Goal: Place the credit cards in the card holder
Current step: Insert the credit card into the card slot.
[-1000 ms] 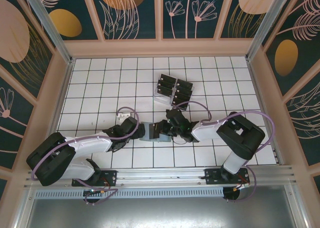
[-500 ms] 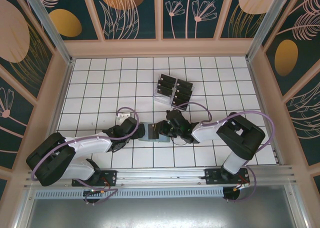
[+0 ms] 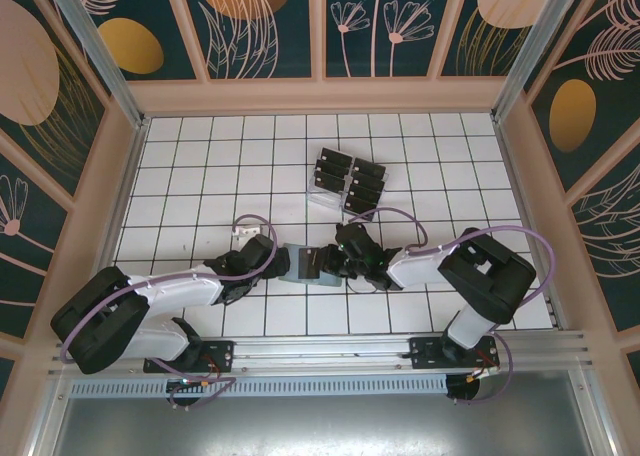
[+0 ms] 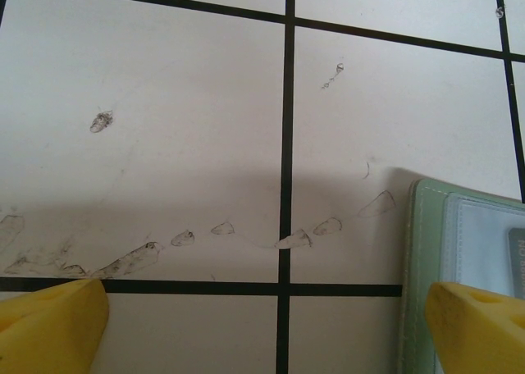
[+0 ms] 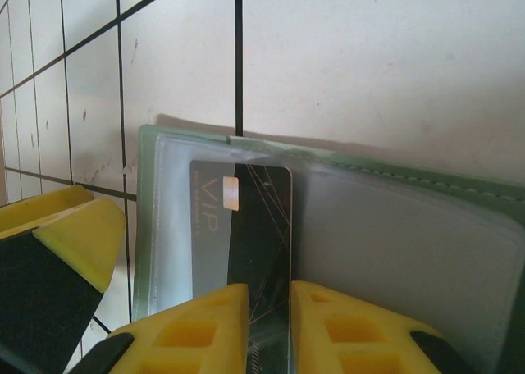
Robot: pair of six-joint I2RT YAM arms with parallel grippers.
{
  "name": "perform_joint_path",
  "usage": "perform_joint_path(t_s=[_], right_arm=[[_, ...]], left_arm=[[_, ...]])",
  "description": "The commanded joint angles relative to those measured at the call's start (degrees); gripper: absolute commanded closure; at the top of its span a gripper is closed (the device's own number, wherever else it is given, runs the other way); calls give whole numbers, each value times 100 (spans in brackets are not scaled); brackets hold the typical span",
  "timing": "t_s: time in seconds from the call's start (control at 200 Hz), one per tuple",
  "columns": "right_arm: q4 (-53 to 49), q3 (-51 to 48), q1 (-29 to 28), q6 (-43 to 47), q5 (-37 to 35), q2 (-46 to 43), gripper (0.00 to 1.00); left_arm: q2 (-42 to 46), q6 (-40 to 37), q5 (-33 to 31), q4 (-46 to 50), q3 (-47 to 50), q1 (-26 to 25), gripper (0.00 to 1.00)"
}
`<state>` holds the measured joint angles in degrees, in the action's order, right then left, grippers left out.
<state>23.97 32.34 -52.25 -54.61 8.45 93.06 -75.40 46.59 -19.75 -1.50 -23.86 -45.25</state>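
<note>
The grey-green card holder (image 3: 303, 264) lies flat between my two grippers. In the right wrist view its clear pocket (image 5: 176, 218) covers the left part of a black credit card (image 5: 264, 226) marked VIP. My right gripper (image 5: 269, 312) is slightly open at that card, a yellow finger (image 5: 197, 333) close on each side. My left gripper (image 4: 267, 316) stands wide open at the holder's left edge (image 4: 422, 259), with its right finger (image 4: 476, 325) over that edge. From above, the left gripper (image 3: 272, 260) and right gripper (image 3: 332, 262) flank the holder. Several more credit cards (image 3: 350, 176) stand behind.
A clear slotted rack (image 3: 322, 198) holds the other black cards behind the holder, about two tiles away. The white tiled floor (image 3: 200, 176) is walled on three sides by tan panels. Both arms lie low along the near rows.
The right arm has shifted slightly rightward while its gripper stays at the holder's right side. The left arm and the holder have not visibly moved.
</note>
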Motion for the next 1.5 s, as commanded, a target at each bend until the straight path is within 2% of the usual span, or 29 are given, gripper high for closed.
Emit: perform_joint_path(t_s=[0.0, 0.195, 0.365, 0.846, 1.081, 1.496], right_arm=[[-2, -70, -78, -93, -85, -78, 83], [20, -43, -145, -120, -54, -33, 86], [-49, -69, -181, -139, -89, -77, 71], [-201, -311, -258, -234, -150, -417, 70], [-403, -291, -356, -191, -242, -637, 64], [-779, -264, -429, -170, -326, -740, 70]], left_arm=[[25, 4, 74, 36, 126, 28, 2], [-10, 0, 108, -17, 160, 21, 1], [-6, 9, 125, -35, 160, 22, 2], [-19, 0, 139, -39, 163, 26, 1], [-32, -22, 157, -44, 145, 25, 1], [-72, -44, 184, -60, 136, 19, 2]])
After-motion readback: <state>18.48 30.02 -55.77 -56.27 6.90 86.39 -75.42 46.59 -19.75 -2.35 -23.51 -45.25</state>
